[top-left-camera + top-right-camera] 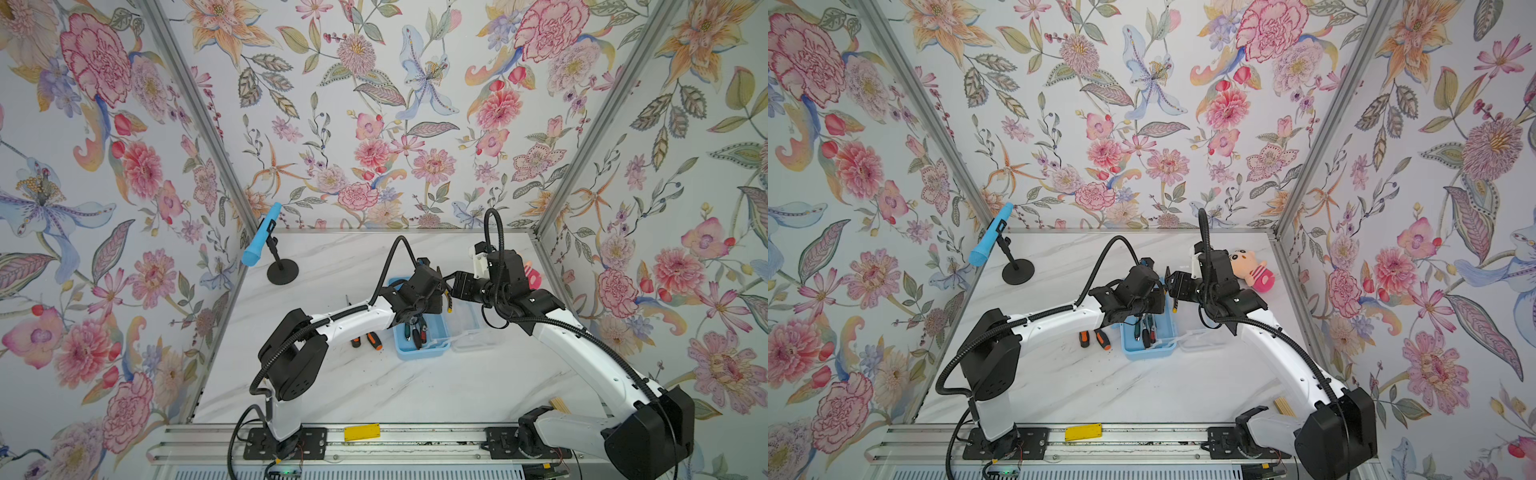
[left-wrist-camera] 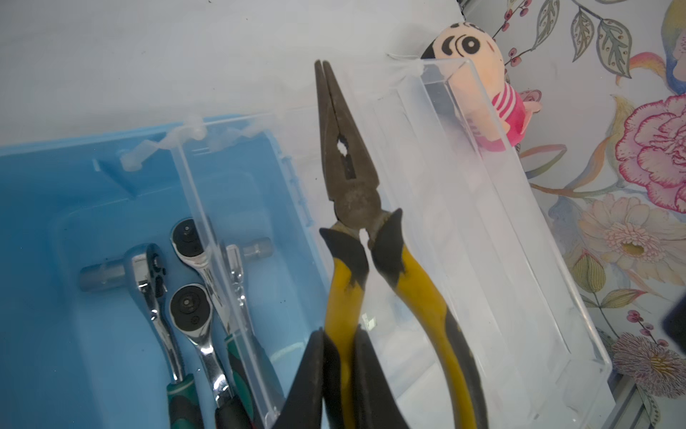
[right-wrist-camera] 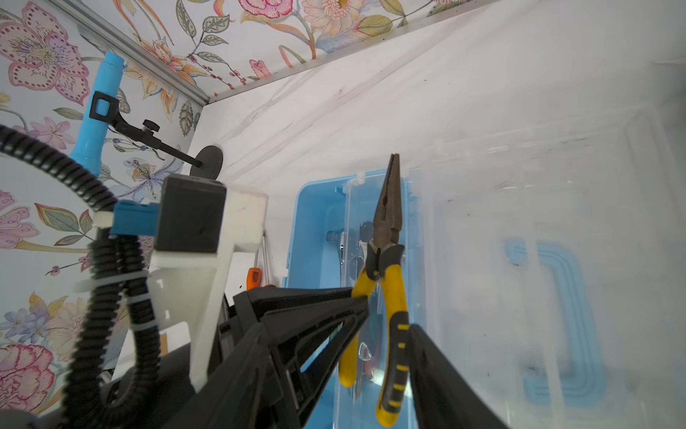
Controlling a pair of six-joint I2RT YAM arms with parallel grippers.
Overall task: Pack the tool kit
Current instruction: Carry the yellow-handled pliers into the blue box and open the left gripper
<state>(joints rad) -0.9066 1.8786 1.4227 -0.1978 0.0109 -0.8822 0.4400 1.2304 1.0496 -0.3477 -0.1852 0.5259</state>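
**Top views.** The tool kit box (image 1: pixel 422 352) sits mid-way across the marble table (image 1: pixel 374 395). Its clear lid (image 1: pixel 478 328) is swung open and lies flat just beside it, on its right. Two screwdrivers (image 1: pixel 374 340) lie on the table just left of the box, outside it. Both my wrists meet above the far half of the box and hide my fingertips. Between them, one yellow handle end of the pliers (image 1: pixel 449 306) shows. A blue microphone (image 1: pixel 261 239) stands at the far left. A plush doll (image 1: pixel 1250 270) lies behind my right wrist.

**Left wrist view.** My left gripper (image 2: pixel 343 356) is clamped on one yellow handle of the pliers. The tool hangs above the join of box and lid. Its nose is closed and points away from my fingers (image 2: pixel 315 382). Chrome ratchets (image 2: pixel 191 304) lie side by side inside the box.

**Right wrist view.** My right gripper (image 3: pixel 388 315) has its jaws apart. Both pliers handles are between them, but the left tip is well away from the handles. The tips only bracket them. The blue C-shaped handle (image 3: pixel 564 323) shows through the lid.
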